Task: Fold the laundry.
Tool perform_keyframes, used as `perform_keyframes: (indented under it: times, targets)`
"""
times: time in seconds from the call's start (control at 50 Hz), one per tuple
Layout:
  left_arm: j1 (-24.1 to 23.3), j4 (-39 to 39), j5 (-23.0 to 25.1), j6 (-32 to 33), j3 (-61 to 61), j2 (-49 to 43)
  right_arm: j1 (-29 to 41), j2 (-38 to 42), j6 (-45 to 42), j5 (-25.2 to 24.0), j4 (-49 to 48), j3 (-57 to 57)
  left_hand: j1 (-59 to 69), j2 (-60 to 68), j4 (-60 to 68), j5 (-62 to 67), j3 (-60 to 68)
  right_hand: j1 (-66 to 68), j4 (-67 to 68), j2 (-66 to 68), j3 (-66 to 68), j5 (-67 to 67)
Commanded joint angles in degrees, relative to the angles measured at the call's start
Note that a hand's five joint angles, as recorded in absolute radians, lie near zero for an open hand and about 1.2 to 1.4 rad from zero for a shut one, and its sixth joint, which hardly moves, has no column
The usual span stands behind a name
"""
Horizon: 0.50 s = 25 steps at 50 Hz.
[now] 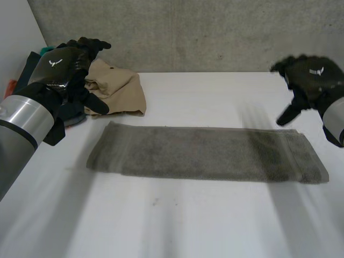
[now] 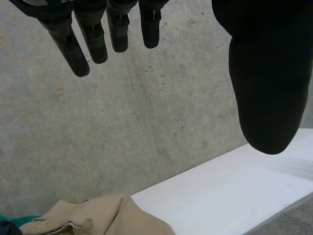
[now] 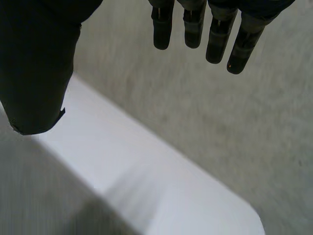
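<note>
- While it hangs above the table's far left corner, the left hand [image 1: 63, 67] is released. Its wrist view has the fingers [image 2: 98, 39] straight and the thumb [image 2: 264, 83] well apart from them, with nothing between.
- Just beside that hand lies a crumpled tan garment [image 1: 115, 88], bunched near the concrete wall [image 1: 204, 32].
- A teal cloth [image 2: 24, 220] peeks out next to the tan garment; the hand and its arm cover most of it in the head view, so its shape cannot be told.
- Over the table's far right side, the right hand [image 1: 312, 78] is likewise slack, with its fingers [image 3: 193, 29] straight, its thumb [image 3: 39, 63] held away and nothing in its grasp.
- Between the two hands, touching neither, a grey towel [image 1: 209, 153] lies flat on the white table [image 1: 188, 220].
- It forms one long narrow strip running across the table, dull grey and nappy, with a hem band near its right end.
- Its left end sits near the tan garment but apart from it, and its right end lies below the right hand.
- One corner of it shows under the left thumb in the left wrist view.
- Under the right thumb, the right wrist view has a dim grey mass that is probably the same towel, though its edge is hard to make out.
</note>
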Motion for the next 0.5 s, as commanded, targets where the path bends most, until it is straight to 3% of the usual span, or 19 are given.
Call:
perform_keyframes:
  times: [0.02,0.1,0.2,0.28,0.5]
  targets:
    - [-0.26,0.09,0.33,0.01,0.02,-0.53,-4.1,3.86,-15.74,1.37,3.35,5.89,-1.86,-1.93,-1.77,-2.74,-2.2,-1.27,-2.6,-1.76,-1.16,-3.0]
    - [-0.79,0.26,0.33,0.27,0.02,-1.75,-8.31,4.83,-18.74,-1.09,-1.56,10.73,-1.86,-1.93,-1.77,-2.74,-2.2,-1.43,-2.77,-1.92,-1.32,-3.16]
    - [-2.72,2.02,0.42,0.53,0.19,-3.6,-18.58,5.71,-19.09,-9.51,-7.8,17.4,-1.86,-1.93,-1.77,-2.74,-2.2,0.07,-1.26,-0.41,0.18,-1.65]
    - [-4.83,3.42,0.33,1.85,0.28,-5.62,-22.2,6.58,-19.09,-14.53,-8.69,19.79,-1.48,-1.54,-1.39,-2.36,-1.82,3.77,2.44,3.28,3.88,2.04]
    - [-12.47,5.36,0.24,12.65,1.51,-13.53,-23.62,12.56,-19.79,-15.6,-10.97,20.14,-0.3,-0.36,-0.21,-1.18,-0.64,8.64,7.31,8.16,8.75,6.92]
